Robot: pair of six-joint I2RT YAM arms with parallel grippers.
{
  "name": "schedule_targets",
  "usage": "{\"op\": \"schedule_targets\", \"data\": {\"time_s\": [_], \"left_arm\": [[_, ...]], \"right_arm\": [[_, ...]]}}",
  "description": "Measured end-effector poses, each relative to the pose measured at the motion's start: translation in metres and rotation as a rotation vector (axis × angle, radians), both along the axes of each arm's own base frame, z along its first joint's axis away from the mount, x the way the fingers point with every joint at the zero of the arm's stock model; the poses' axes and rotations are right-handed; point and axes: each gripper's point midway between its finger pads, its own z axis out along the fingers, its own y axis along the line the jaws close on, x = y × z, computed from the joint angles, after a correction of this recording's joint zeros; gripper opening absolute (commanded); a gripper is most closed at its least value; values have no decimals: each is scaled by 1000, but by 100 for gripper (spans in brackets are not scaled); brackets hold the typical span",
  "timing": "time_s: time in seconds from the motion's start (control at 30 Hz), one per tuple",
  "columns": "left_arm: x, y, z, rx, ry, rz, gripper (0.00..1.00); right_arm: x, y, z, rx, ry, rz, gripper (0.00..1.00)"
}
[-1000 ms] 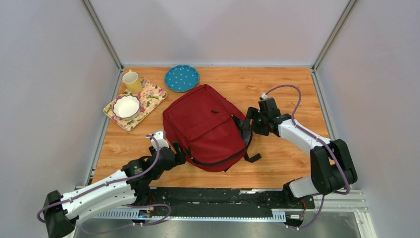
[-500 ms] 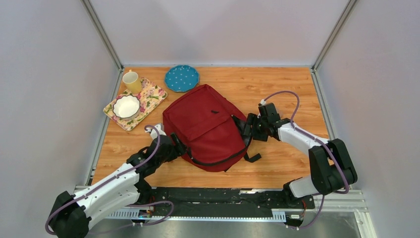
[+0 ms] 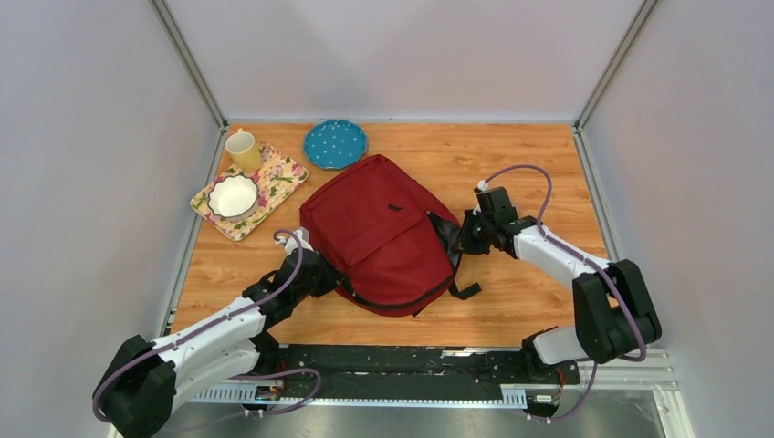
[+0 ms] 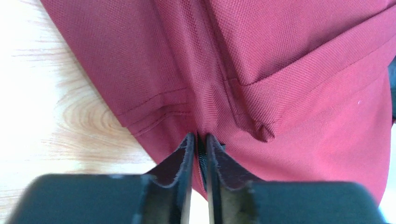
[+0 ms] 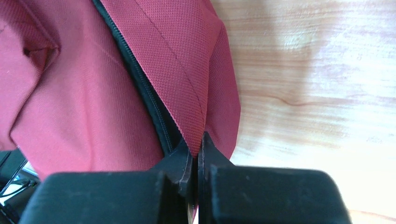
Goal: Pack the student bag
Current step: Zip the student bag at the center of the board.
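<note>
- The student bag point(image 3: 379, 233), dark red coarse-weave fabric with black zippers and straps, lies flat mid-way on the wood-grain tabletop point(image 3: 511, 160)
- The left gripper point(image 4: 197, 142) has its black fingers drawn almost together, pinching a stitched fold at the bag's left edge
- The right gripper point(image 5: 196, 144) nips the woven flap beside the black zipper teeth on the bag's right side, fingers nearly touching

A fold of the student bag point(image 5: 93, 98) is pinched between the closed jaws of the right gripper point(image 5: 196, 145), beside its black zipper point(image 5: 148, 106). Pale wooden worktop point(image 5: 317, 88) is seen at the right.
</note>
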Motion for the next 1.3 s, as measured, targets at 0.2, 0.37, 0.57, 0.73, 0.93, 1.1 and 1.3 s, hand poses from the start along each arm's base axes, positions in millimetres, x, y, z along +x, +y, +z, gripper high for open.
{"op": "schedule_targets", "data": {"time_s": [0.2,0.37,0.57,0.73,0.93,1.1,1.3], "left_arm": [[3,0,1,30,-11,-26,0],[6,5,13,89,-40,-50,0],[13,4,37,97,-118,-74,0],[14,1,42,95,-140,-100,0],[13,-5,43,66,-152,-125,0],[11,-6,43,52,-160,-133,14],[11,-5,43,45,-166,-127,34]], "right_arm": [[-16,3,21,-61,-43,18,0],[-34,-21,29,-239,-57,-18,0],[-48,-48,44,-382,-13,-15,18],[-58,-41,44,-348,15,59,67],[-65,-40,69,-284,-49,55,71],[-70,-22,140,-60,-269,40,71],[-91,34,176,163,-337,176,71]]}}
